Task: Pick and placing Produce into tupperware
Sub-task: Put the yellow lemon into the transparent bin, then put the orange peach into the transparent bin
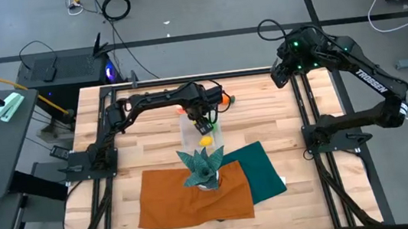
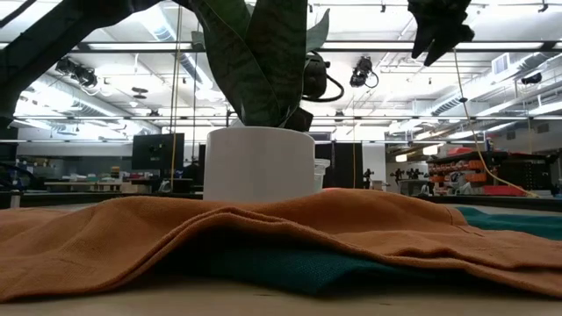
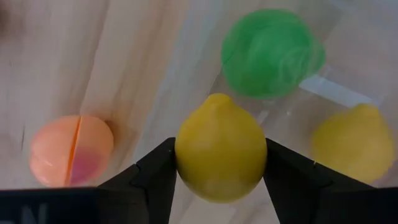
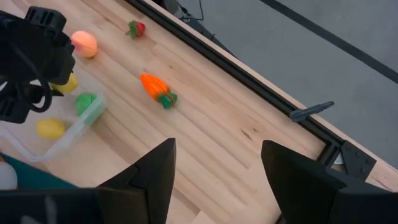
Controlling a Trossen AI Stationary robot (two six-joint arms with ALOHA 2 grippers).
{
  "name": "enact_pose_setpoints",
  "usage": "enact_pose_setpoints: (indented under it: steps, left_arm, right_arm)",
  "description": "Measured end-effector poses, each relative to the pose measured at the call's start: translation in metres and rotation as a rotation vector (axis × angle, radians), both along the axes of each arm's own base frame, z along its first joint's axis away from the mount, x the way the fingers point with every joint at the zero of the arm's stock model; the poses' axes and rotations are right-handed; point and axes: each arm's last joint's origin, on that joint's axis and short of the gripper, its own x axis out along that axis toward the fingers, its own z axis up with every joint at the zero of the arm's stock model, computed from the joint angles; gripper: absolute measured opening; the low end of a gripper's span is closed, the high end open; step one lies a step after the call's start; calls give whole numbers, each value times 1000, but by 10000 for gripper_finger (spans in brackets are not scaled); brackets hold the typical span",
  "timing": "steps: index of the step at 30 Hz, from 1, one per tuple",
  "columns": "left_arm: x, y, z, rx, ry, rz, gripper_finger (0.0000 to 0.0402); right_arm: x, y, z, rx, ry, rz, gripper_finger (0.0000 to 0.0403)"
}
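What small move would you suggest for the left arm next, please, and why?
Probably lower a little and open the jaws. The left gripper holds a lemon over the clear container, where a green piece and another yellow piece already lie. The peach remains outside on the table.

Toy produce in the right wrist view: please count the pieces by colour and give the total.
Yellow: 2, a lemon held by the left gripper and another in the clear container.
Green: 1.
Peach: 1.
Orange carrot: 1.
Red strawberry: 1.
Total: 6.
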Motion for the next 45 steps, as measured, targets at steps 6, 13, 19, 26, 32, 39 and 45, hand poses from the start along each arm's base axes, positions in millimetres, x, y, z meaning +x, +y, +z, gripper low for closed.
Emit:
enact_pose_setpoints:
  steps: [6,13,19,26,32,39,45]
  left_arm:
    - [4,-9,0,1,-16,14,227]
    - [6,-17,0,2,-22,-13,226]
    - [9,-19,1,4,-43,6,258]
    - [8,-18,1,4,-43,6,280]
    - [5,-18,16,12,-74,8,275]
    - [-10,-1,44,22,-133,75,266]
    - [-26,18,63,-7,-161,174,264]
  right_arm:
    - [0,0,0,1,-1,-1,204]
    - [0,0,0,0,0,0,204]
    - [0,0,0,0,1,1,204]
    - [0,0,0,-6,7,11,204]
    - [0,0,0,-9,10,17,204]
    - [0,0,0,-9,10,17,204]
    - [0,0,0,-9,10,17,204]
